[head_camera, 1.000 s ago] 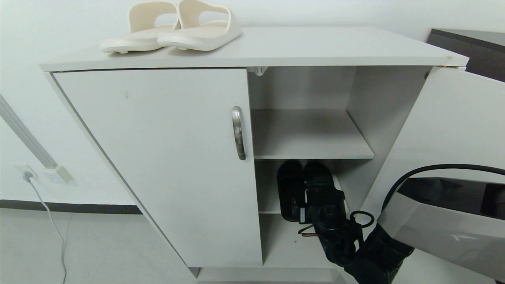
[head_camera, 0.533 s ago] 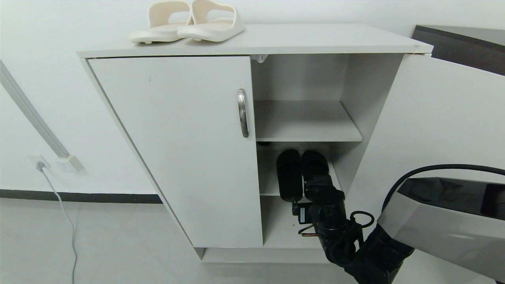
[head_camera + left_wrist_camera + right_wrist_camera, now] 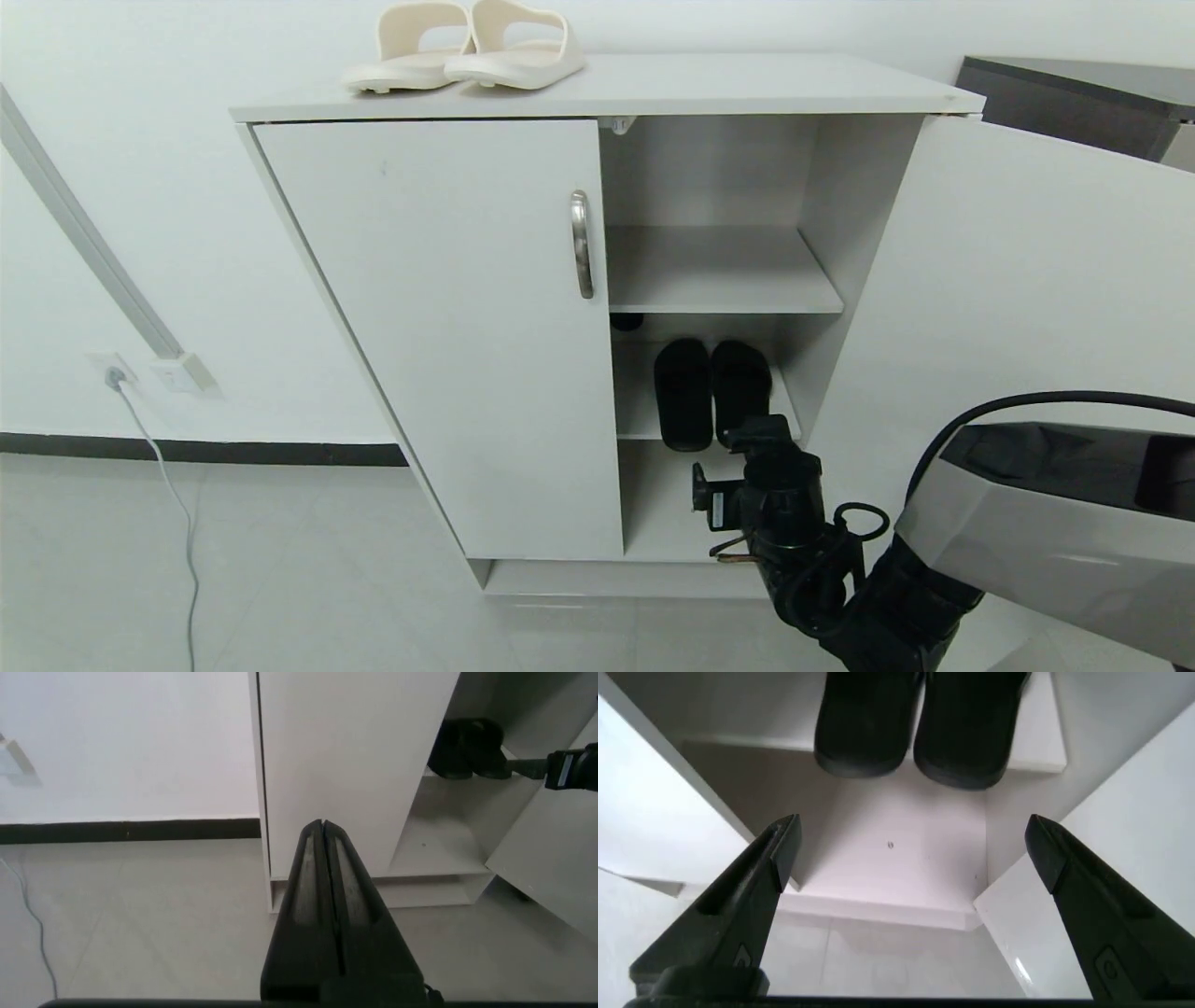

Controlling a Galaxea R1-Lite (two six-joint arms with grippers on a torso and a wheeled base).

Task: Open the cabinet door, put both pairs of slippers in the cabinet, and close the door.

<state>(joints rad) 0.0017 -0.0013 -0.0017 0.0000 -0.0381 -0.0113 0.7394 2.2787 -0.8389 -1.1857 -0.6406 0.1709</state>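
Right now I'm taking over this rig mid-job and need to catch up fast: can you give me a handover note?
Left tool: shut, empty, facing the white two-door cabinet, by its closed left door.
Right tool: open, empty, just in front of the pair of black rubber slippers on the middle shelf, not touching.
Done: right door open, black pair inside.
Left: pair of cream slide slippers on the cabinet top goes in; close the door.

Cabinet [image 3: 420, 327] matt white laminate; handle [image 3: 582, 245] brushed metal.
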